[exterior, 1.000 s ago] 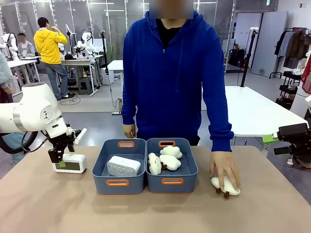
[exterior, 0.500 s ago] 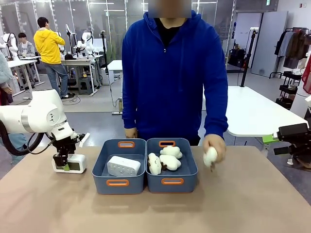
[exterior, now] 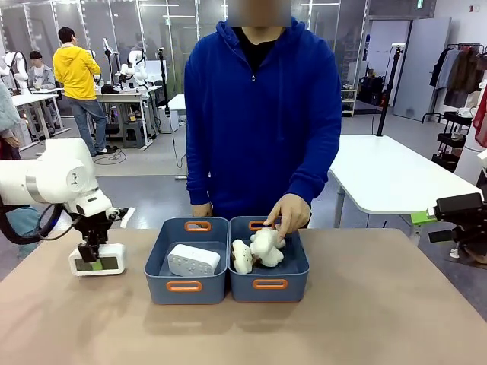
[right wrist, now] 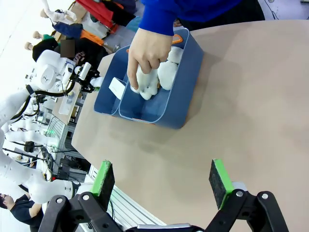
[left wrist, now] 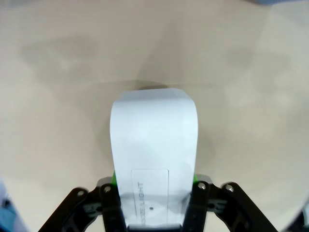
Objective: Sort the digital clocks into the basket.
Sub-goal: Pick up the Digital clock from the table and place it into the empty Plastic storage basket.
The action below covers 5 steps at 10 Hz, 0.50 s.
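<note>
My left gripper (exterior: 90,249) is shut on a white digital clock (exterior: 97,261) at the table's left side, left of the baskets. In the left wrist view the clock (left wrist: 153,140) fills the space between my green pads (left wrist: 114,180), with the table close below it. A second digital clock (exterior: 192,260) lies in the left blue-grey basket (exterior: 185,287). My right gripper (right wrist: 161,180) hangs open and holds nothing, high above the table's right part and far from both baskets.
The right bin (exterior: 270,285) touches the left one and holds cream plush sheep (exterior: 265,247). The person's hand (exterior: 288,214) reaches into it, holding a sheep. My right arm's wrist (exterior: 460,217) sits at the table's right edge.
My left gripper has shut on the clock and shifted it a little to the left. The person picked up a sheep from the table's right side and brought it into the right bin.
</note>
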Each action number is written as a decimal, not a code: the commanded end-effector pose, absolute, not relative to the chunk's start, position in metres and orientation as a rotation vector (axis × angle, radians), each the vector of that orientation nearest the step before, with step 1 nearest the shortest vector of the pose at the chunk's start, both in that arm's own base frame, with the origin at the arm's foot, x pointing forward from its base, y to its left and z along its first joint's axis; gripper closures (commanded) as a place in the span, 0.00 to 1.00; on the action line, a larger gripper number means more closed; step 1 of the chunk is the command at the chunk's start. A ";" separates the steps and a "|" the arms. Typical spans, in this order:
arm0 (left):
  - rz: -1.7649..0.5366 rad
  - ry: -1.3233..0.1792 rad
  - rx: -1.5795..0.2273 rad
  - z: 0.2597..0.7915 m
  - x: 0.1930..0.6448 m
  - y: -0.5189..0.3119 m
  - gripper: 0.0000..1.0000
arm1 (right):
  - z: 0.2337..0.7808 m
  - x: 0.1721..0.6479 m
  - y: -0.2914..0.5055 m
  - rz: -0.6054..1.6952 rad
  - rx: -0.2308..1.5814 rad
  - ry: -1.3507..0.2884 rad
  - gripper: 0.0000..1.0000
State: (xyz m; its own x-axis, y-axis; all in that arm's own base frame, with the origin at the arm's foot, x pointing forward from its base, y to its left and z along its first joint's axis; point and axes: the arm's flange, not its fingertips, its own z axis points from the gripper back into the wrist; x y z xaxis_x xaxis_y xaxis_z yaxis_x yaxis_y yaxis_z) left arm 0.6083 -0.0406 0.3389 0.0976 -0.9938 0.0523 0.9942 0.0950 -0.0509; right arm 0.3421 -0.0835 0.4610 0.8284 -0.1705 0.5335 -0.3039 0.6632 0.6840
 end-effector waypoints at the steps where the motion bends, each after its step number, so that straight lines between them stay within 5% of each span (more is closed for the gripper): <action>1: -1.167 -0.078 -0.151 0.390 0.585 -0.013 1.00 | 0.460 0.342 -0.084 0.088 0.858 -0.608 0.00; 3: -0.990 -0.242 -0.244 0.429 0.546 -0.005 1.00 | 0.460 0.342 -0.084 0.088 0.858 -0.608 0.00; 5: -1.085 -0.370 -0.226 0.461 0.516 -0.036 1.00 | 0.460 0.342 -0.084 0.088 0.858 -0.608 0.00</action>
